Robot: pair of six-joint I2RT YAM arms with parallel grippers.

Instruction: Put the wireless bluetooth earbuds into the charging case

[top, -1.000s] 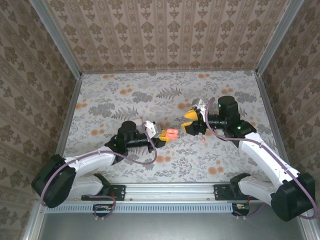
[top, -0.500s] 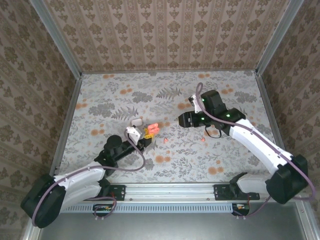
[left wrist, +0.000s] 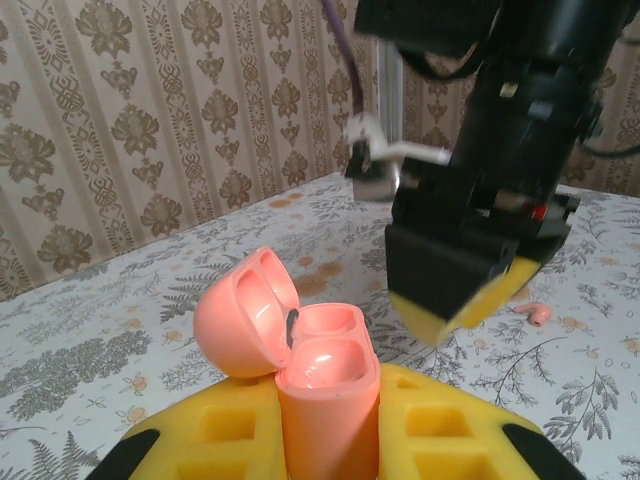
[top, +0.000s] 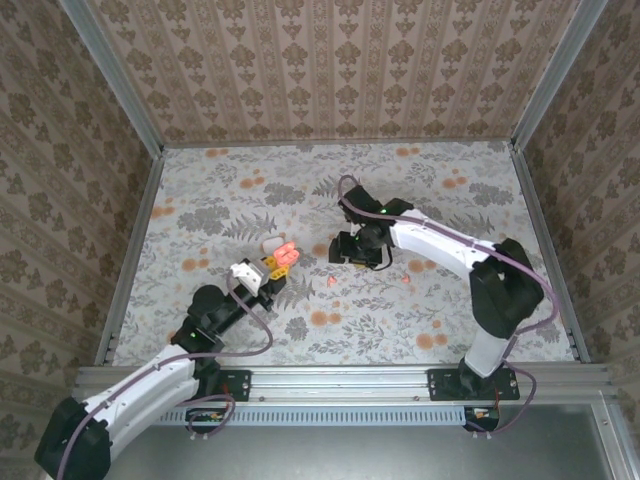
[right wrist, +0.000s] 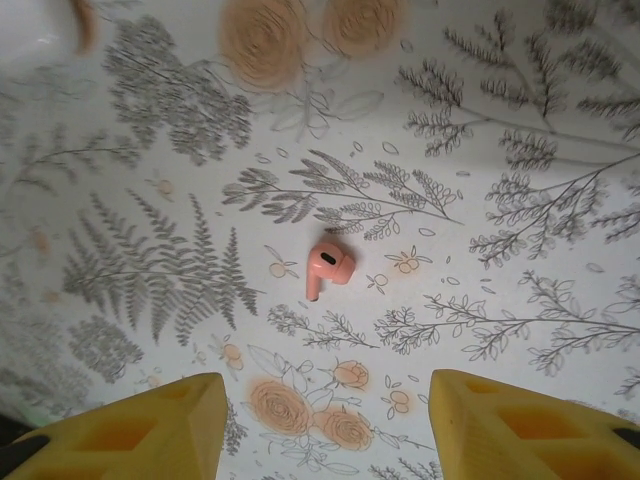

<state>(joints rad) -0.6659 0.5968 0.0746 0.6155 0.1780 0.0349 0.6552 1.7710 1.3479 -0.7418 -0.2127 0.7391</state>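
The charging case point(left wrist: 322, 395) is pink with its lid point(left wrist: 243, 312) swung open, and both of its wells are bare. It stands upright with my left gripper point(left wrist: 325, 410) shut on it between yellow pads. From above, the case point(top: 284, 256) is left of centre in the left gripper point(top: 275, 266). One pink earbud point(right wrist: 328, 267) lies on the floral table between and ahead of my right gripper's fingers point(right wrist: 120, 430). The right gripper point(right wrist: 325, 430) is open above it and holds nothing. The top view has the right gripper point(top: 352, 249) near centre, one earbud point(top: 331, 283) just below it and another earbud point(top: 405, 279) to the right.
The right gripper's black and yellow finger point(left wrist: 462, 275) hangs close in front of the held case. Patterned walls point(top: 330, 70) enclose the floral table point(top: 200, 200) at the back and sides. Orange flower blotches point(right wrist: 265, 35) are printed on the surface.
The right arm has swung left, and its gripper now points down over an earbud. The left arm has drawn back to the left with the open case.
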